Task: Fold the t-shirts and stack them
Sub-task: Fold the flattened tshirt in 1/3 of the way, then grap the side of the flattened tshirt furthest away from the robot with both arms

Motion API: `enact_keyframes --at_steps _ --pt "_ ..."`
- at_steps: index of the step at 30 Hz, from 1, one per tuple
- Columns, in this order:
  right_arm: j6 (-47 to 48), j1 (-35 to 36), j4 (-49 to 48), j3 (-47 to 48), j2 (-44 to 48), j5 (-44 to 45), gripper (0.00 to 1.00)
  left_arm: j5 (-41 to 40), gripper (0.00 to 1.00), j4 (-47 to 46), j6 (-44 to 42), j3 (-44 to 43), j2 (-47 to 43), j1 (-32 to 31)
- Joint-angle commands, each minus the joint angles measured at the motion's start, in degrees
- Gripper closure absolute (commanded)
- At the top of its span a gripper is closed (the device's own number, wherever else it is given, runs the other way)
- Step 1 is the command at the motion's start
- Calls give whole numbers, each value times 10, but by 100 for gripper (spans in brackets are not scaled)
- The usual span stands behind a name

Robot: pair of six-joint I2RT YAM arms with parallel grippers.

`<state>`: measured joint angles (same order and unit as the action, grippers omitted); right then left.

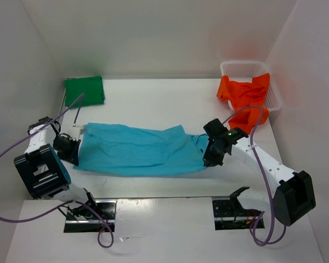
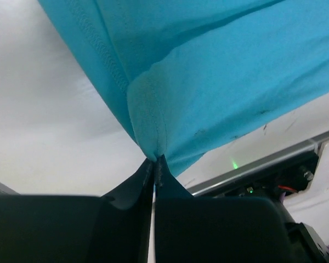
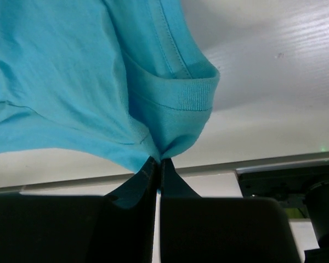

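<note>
A turquoise-blue t-shirt (image 1: 134, 149) lies stretched across the middle of the table between both arms. My left gripper (image 1: 77, 143) is shut on its left end; in the left wrist view the cloth (image 2: 208, 76) is pinched at the fingertips (image 2: 155, 160). My right gripper (image 1: 208, 154) is shut on its right end, where a ribbed hem (image 3: 178, 104) bunches into the closed jaws (image 3: 158, 160). A dark green t-shirt (image 1: 84, 90) lies folded at the back left. An orange-red t-shirt (image 1: 244, 94) hangs crumpled over the basket's side.
A white mesh basket (image 1: 266, 79) stands at the back right against the wall. White walls enclose the table on three sides. Purple cables loop from both arms. The metal table edge (image 3: 274, 162) runs just below both grippers.
</note>
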<state>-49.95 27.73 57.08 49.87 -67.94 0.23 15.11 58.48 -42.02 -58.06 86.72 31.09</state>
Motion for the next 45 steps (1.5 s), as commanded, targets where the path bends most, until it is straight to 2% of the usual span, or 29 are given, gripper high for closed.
enact_keyframes --at_steps 1,4,5,8,10,12,14,17,19,21,22,25,28,31,32,33,37,38,39,43,45 --pt "18 15 51 25 -17 -1 100 -26 100 37 -24 14 -1 5" --pt "30 22 63 37 -27 4 100 -33 94 37 -18 14 5 5" --pt "30 27 70 37 -34 4 89 -39 91 37 -18 14 5 5" --pt "46 41 88 52 -60 4 44 -57 50 42 -7 8 17 5" --pt "52 46 102 68 -65 13 31 -80 34 42 -7 8 17 5" --pt "52 46 125 94 -65 41 22 -113 31 16 -7 -16 -3 17" --pt "64 46 131 123 -72 57 22 -113 25 -3 0 -42 -8 17" --pt "95 54 82 200 -114 57 22 -40 22 -14 37 -115 8 17" --pt "125 62 10 251 -159 52 22 34 22 -41 61 -148 39 10" --pt "142 62 -40 303 -247 60 30 60 22 -70 112 -179 73 -10" --pt "154 62 -52 323 -277 72 41 74 22 -98 129 -187 85 -16" --pt "176 62 -76 405 -386 100 58 79 22 -143 180 -218 134 -31" --pt "187 57 -97 473 -466 108 61 86 22 -166 214 -253 187 -44" --pt "202 43 -102 514 -519 108 57 112 22 -166 239 -284 239 -57" --pt "209 33 -102 528 -531 108 50 118 22 -166 239 -292 249 -57" --pt "209 33 -102 533 -540 108 48 118 22 -166 247 -299 267 -67" --pt "220 14 -90 545 -570 114 43 113 19 -166 253 -311 309 -103" --pt "220 8 -90 539 -570 114 34 104 17 -166 258 -311 309 -109" --pt "220 8 -95 538 -570 114 32 99 17 -172 258 -311 316 -109" --pt "220 -3 -109 531 -576 114 32 84 17 -184 269 -306 322 -116" --pt "225 -8 -109 538 -590 81 32 73 17 -184 269 -306 322 -116"
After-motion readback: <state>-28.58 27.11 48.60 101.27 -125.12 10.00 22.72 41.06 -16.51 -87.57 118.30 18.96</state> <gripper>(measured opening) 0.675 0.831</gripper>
